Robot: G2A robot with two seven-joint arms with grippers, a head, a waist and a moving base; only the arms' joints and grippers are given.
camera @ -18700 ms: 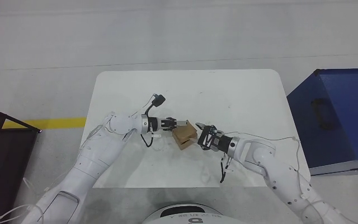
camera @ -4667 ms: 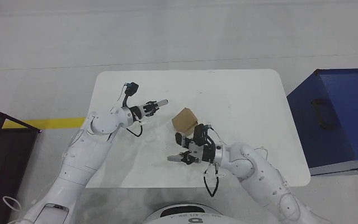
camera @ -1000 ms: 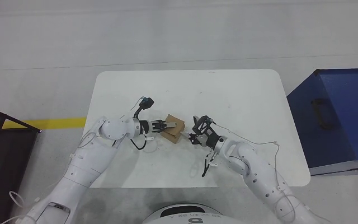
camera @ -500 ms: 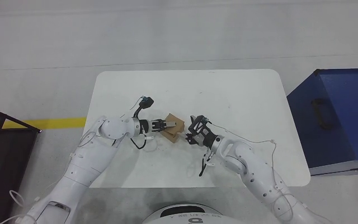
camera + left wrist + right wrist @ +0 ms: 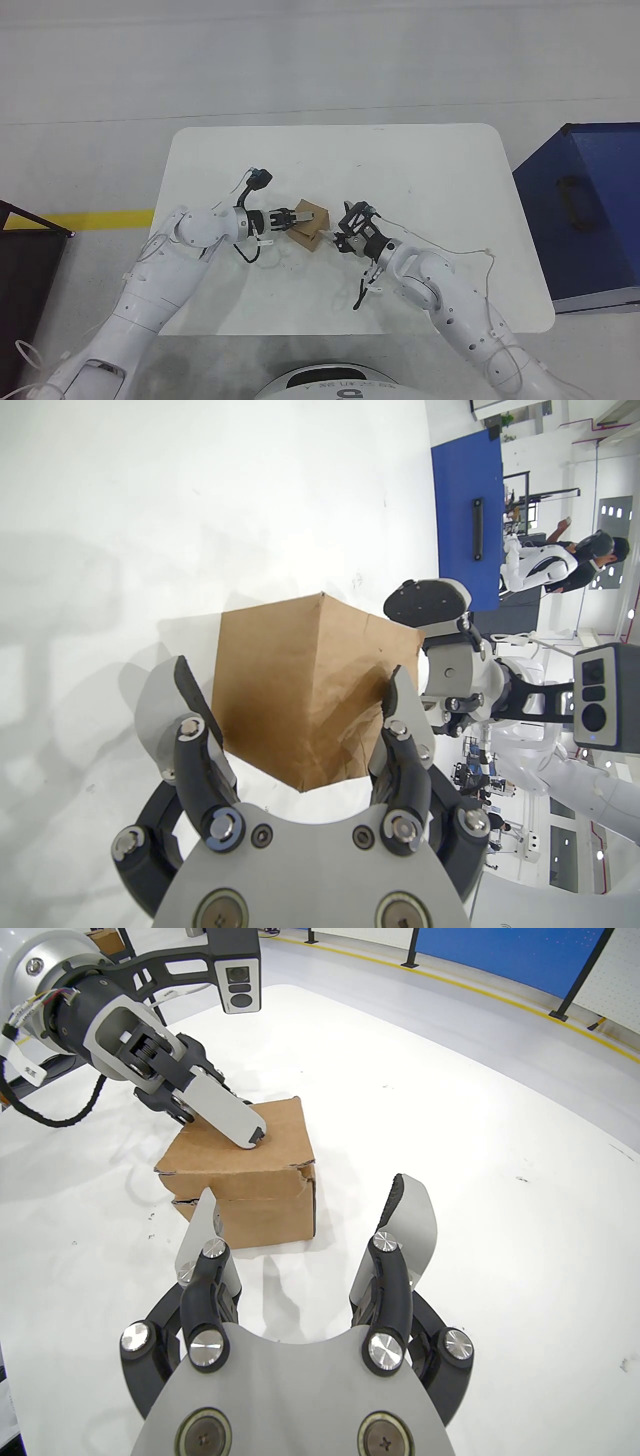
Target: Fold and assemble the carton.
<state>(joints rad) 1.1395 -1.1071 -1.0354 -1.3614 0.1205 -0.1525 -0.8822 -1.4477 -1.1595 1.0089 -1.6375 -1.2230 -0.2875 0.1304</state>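
Since a few seconds ago both arms have shifted around the carton (image 5: 312, 222), which has slid a little to the robot's left; we see it now as a shut brown box resting near the middle of the white table (image 5: 420, 165); the left gripper (image 5: 289, 667) straddles it with jaws spread, one fingertip (image 5: 248, 1130) on its top panel; the right gripper (image 5: 304, 1193), jaws apart and empty, sits just beside its seamed face; a blue crate (image 5: 590, 215) stands beyond the table's right edge.
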